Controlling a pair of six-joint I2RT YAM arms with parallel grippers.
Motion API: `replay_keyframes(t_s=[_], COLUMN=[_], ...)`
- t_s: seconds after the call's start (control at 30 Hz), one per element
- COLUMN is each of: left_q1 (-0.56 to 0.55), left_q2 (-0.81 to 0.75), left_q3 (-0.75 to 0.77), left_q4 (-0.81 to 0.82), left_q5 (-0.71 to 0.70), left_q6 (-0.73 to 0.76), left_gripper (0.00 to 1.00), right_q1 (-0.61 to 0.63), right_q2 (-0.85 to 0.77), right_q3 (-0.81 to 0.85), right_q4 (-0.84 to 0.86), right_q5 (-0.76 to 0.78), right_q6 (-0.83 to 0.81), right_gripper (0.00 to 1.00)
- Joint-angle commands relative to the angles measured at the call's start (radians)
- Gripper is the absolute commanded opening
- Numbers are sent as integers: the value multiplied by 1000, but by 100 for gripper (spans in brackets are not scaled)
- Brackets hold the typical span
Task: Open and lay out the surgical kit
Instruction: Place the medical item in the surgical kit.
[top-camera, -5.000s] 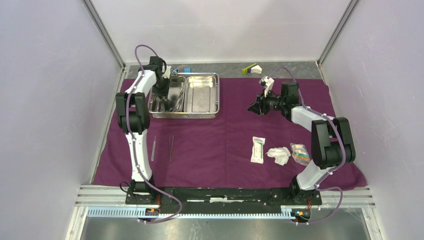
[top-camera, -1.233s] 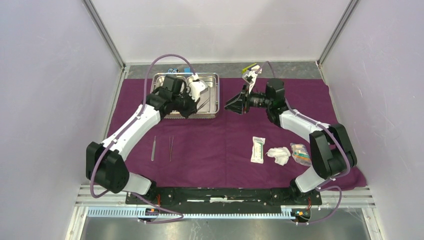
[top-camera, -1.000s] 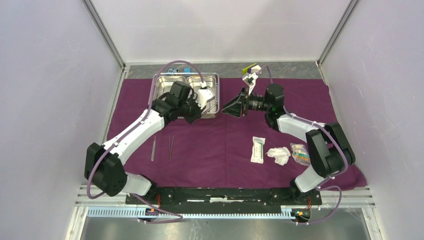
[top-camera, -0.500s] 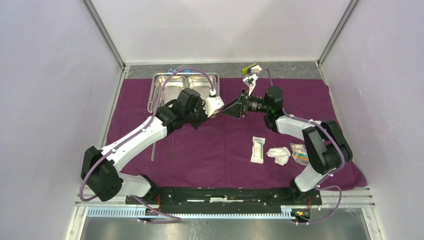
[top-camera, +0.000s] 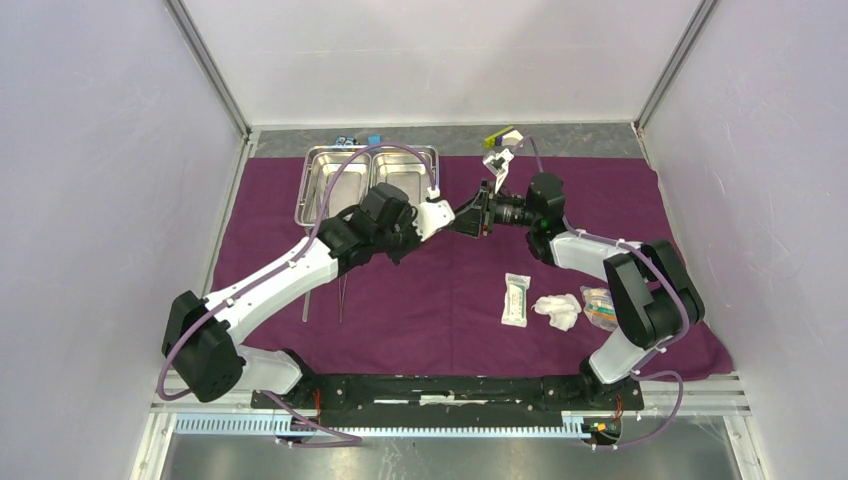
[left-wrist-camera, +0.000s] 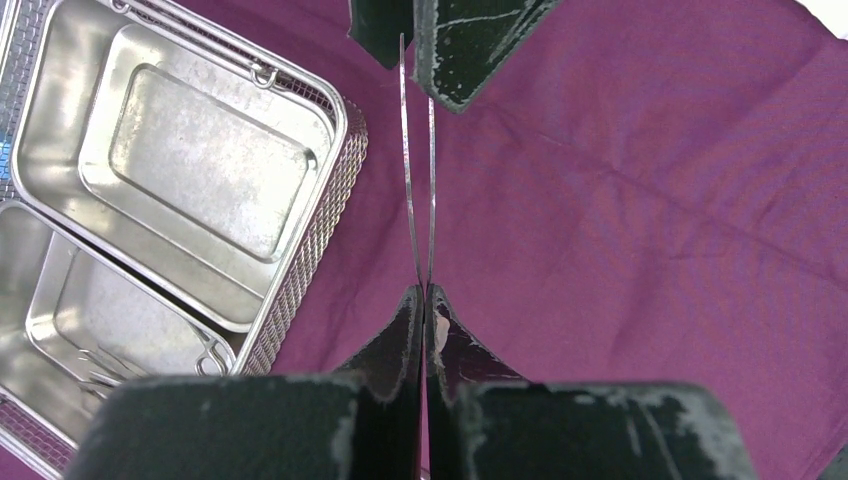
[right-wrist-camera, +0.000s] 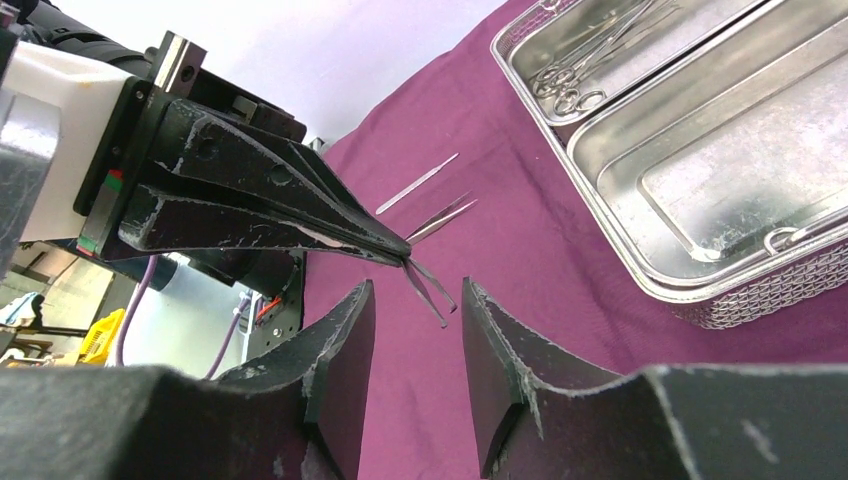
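Here the left gripper clamps tight on slim silvery metal tweezers; the right gripper stands half-open around their tips.

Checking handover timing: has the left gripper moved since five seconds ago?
Yes. The left gripper went rightward off the steel tray to the cloth beyond its right edge.

Robotics lab test cell: plain white panel walls in aluminium framing surround a grey table, with two white-and-black robot arms bolted at its edge.
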Motion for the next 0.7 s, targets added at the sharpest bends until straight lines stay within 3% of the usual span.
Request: replay_keyframes(t_s=[0.0, 0.23, 0.43, 0.67], left_q1=[-11, -17, -19, -24], left_q2=[-28, -28, -27, -18], left_q3=[0, 0, -3, -4], left_q4=[45, 45, 46, 45], left_q5=[-19, -22, -24, -22], left_q6=[55, 59, 61, 61], left_gripper=[2, 2, 2, 2], right_q1=[6, 8, 7, 9], right_q2=[19, 47, 61, 75], right_q3=[6, 7, 7, 8], right_q4=[38, 43, 89, 117], right_q5=[0, -4, -17, -23], right_q6=[1, 16, 50, 76], right_gripper=[43, 42, 31, 28])
